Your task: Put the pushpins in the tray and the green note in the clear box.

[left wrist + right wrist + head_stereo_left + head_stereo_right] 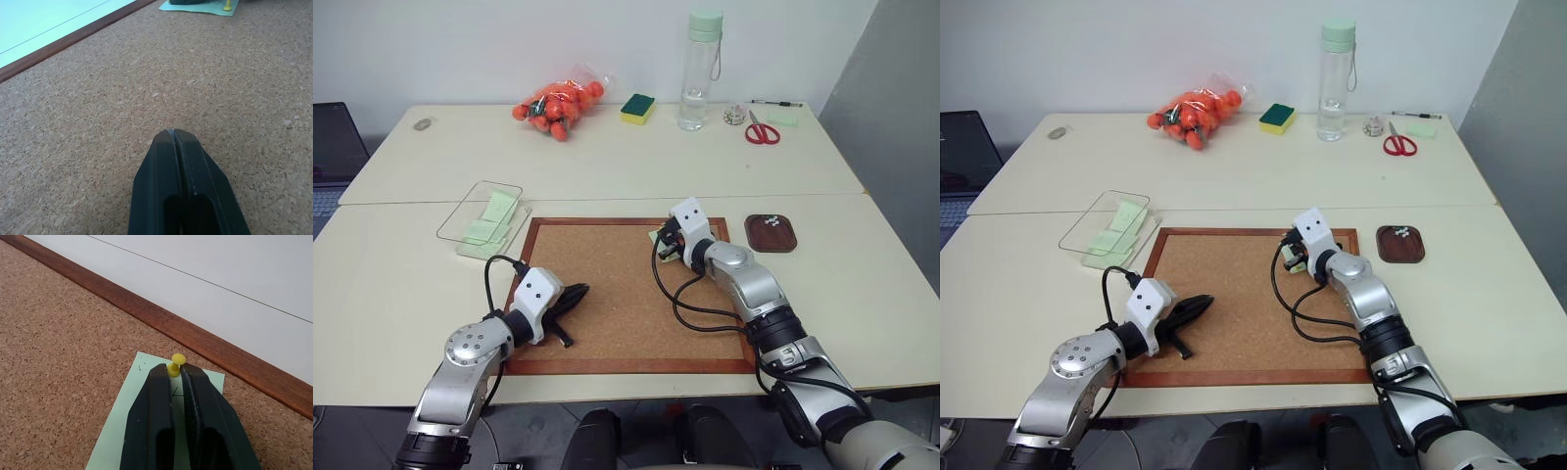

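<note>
On my left, the clear box (pixel 478 211) lies long axis running away from me, just off the cork board's (pixel 626 294) far left corner, with what I count as three green notes inside, and my left gripper (pixel 174 133) rests pressed shut and empty over the cork. At the board's far edge, my right gripper (pixel 174 369) is pinched on one yellow pushpin (pixel 175 365), head pointing up, pinning one green note (pixel 128 431). Right of the board, the tray (pixel 771 233) holds a few pale pushpins, too small to count.
</note>
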